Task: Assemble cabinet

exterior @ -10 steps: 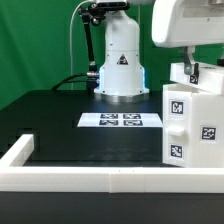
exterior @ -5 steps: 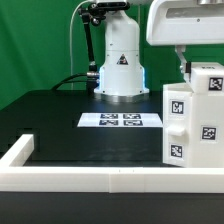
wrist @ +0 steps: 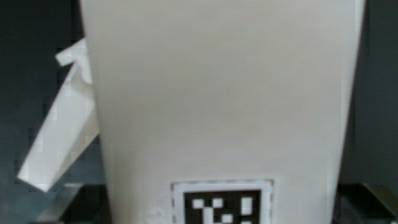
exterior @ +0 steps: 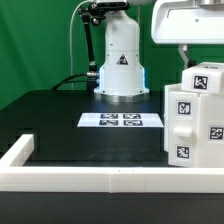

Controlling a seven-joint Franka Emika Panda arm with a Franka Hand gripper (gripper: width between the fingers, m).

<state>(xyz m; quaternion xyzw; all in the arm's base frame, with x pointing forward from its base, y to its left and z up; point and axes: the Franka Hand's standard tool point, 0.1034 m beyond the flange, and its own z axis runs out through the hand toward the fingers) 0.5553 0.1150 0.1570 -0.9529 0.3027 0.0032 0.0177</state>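
Item 1. Rail (exterior: 60,178): white, ran along the near edge of the table (exterior: 60,115) in the exterior view, with a short side piece running back along the table at that view's left.

Item 2. Table: black top, green backdrop behind it.

Item 3. Arm base (exterior: 121,60): white, stood at the far middle of the table, a warning triangle on its front, black cables trailing toward the exterior view's left.

Item 4. Marker board (exterior: 121,121): thin, flat, white, lay on the table just in front of the arm base, two rows of tags on it.

Item 5. Cabinet (exterior: 192,128): white box, upright at the exterior view's right, near the rail; tags on its front face. A smaller white tagged part (exterior: 204,78) sat at its top, tilted a little; whether it was seated or only resting could not be told.

Item 6. Gripper (exterior: 186,52): hung just above the cabinet top at the exterior view's right, under the white wrist housing. The jaws were parted, most likely gripping the tagged part.

Item 7. Wrist view: a tall white panel (wrist: 214,100) filled the picture, one tag (wrist: 224,208) low on it; a thin white leaf (wrist: 68,120) stood ajar beside it, slanting away from the panel.
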